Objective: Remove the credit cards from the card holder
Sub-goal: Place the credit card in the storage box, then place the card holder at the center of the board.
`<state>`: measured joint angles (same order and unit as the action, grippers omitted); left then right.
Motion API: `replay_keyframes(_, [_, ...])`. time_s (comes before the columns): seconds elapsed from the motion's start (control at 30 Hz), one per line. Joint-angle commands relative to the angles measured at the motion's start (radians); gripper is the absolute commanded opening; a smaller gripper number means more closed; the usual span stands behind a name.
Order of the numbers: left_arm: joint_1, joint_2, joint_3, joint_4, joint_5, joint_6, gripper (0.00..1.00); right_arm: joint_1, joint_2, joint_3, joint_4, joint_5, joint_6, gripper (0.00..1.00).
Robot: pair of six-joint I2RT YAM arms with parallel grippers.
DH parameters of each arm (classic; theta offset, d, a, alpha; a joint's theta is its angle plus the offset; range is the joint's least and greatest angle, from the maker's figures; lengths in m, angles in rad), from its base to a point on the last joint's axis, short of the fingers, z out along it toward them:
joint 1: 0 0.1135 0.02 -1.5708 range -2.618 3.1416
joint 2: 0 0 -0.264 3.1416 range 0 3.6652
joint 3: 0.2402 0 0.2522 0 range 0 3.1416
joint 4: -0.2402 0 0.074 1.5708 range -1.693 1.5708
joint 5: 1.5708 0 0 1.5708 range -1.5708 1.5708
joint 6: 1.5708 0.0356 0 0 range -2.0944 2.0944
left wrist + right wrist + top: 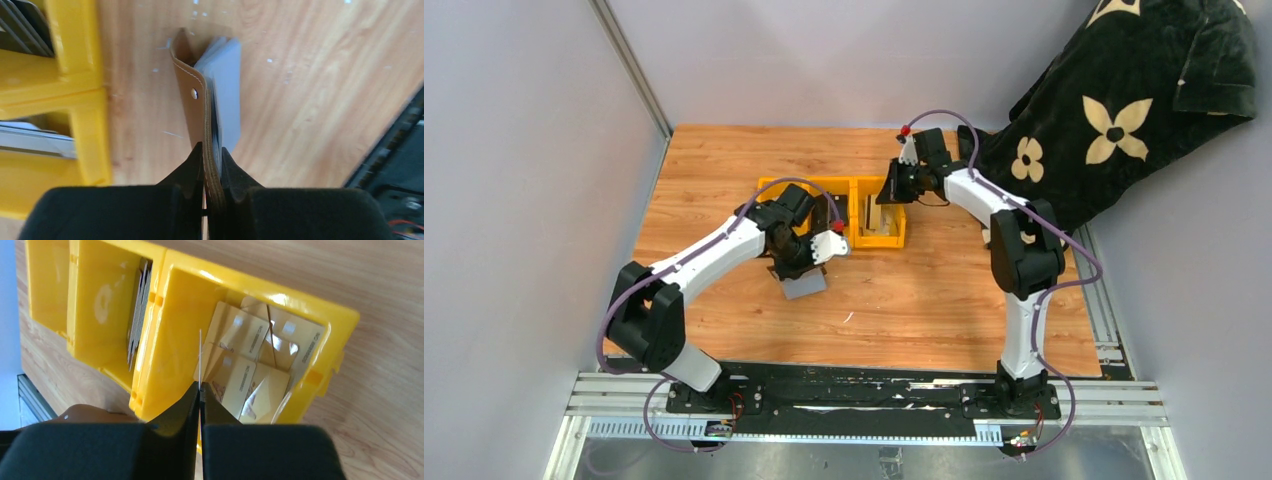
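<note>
My left gripper [212,147] is shut on the brown leather flap of the card holder [192,85]. The holder hangs on edge above the table, its grey inside [227,85] facing right. In the top view the left gripper [796,266] holds the holder [805,287] just in front of the yellow bins. My right gripper [200,385] is shut on a thin credit card [200,357], seen edge-on, above the right yellow bin [320,315]. Several tan cards [250,370] lie in that bin. In the top view the right gripper [887,193] hangs over this bin [879,238].
A left yellow bin [95,300] holds dark and grey cards [137,305] standing on edge; it also shows in the left wrist view [75,75]. A black flowered cloth [1124,120] hangs over the table's back right corner. Grey walls close in the wooden table [924,300].
</note>
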<state>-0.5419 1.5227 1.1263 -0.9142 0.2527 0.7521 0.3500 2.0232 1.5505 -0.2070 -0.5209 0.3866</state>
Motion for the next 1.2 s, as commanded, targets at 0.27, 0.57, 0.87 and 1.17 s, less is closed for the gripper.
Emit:
replay_keyframes(0.27, [-0.115, -0.002, -0.228, 0.371, -0.293, 0.183, 0.58, 0.021, -0.034, 0.105, -0.101, 0.180, -0.105, 0.46])
replay_keyframes(0.57, [-0.144, -0.128, -0.195, 0.179, 0.009, 0.078, 0.65, 0.029, -0.292, -0.071, -0.043, 0.205, -0.087, 0.53])
replay_keyframes(0.87, [-0.138, -0.279, -0.153, -0.098, 0.184, 0.128, 0.55, 0.022, -0.672, -0.470, 0.050, 0.472, -0.086, 0.63])
replay_keyframes(1.17, [0.281, -0.355, -0.139, 0.057, 0.282, -0.032, 1.00, -0.015, -1.002, -0.788, 0.100, 0.926, -0.126, 0.80])
